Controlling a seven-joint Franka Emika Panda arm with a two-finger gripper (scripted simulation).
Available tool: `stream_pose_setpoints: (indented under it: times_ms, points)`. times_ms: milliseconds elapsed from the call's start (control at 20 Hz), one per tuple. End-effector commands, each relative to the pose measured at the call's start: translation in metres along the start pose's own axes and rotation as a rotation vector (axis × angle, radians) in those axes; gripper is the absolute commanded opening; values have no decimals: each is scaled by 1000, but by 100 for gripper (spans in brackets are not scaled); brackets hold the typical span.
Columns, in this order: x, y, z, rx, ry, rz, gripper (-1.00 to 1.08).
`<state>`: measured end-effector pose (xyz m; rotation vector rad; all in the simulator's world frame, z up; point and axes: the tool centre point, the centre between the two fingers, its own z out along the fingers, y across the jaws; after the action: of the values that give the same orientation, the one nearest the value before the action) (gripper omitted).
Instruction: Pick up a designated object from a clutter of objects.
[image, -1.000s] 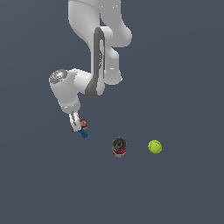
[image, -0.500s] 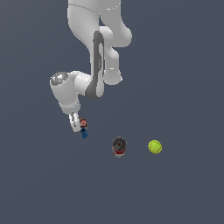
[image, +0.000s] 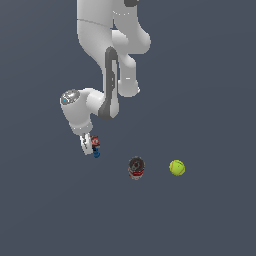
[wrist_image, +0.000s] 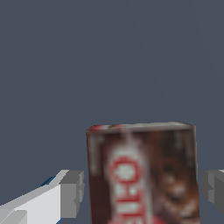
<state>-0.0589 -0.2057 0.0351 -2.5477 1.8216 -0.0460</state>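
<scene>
The designated object, a dark brown box (wrist_image: 142, 175) with red-and-white lettering, stands between my fingers in the wrist view. In the exterior view the box (image: 95, 142) shows only as a small red-brown patch at the gripper (image: 91, 146). The gripper (wrist_image: 142, 192) is open, with one finger (wrist_image: 72, 194) and the other finger (wrist_image: 214, 190) on either side of the box and a narrow gap on each side. The tiny blue piece (image: 96, 154) lies just beside the fingers; a bit of blue (wrist_image: 50, 180) shows behind one finger.
A dark round can with a red band (image: 136, 167) stands to the exterior view's right of the gripper. A yellow-green ball (image: 177, 167) lies further right. The floor is plain dark grey.
The arm has sunk slightly, bringing the gripper a little lower around the box. The can, ball and blue piece have not moved.
</scene>
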Motion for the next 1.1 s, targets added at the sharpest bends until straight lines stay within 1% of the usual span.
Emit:
stream_pose_setpoints:
  times_ms: [0,100,150,600,650,850,1050]
  points:
    - [-10,7,18,-24,-19,-6,100]
    - [-10,7,19,-24,-19,-6,100]
    - [-10,7,19,-24,-19,-6,-100]
    - [-10,7,19,-24,-19,-6,-100]
    - [-1,-1,7,0,0,-2,-100]
    - [-4,-3,3,0,0,-2,-100]
    - [-12,-10,-8,0,0,-2,-100]
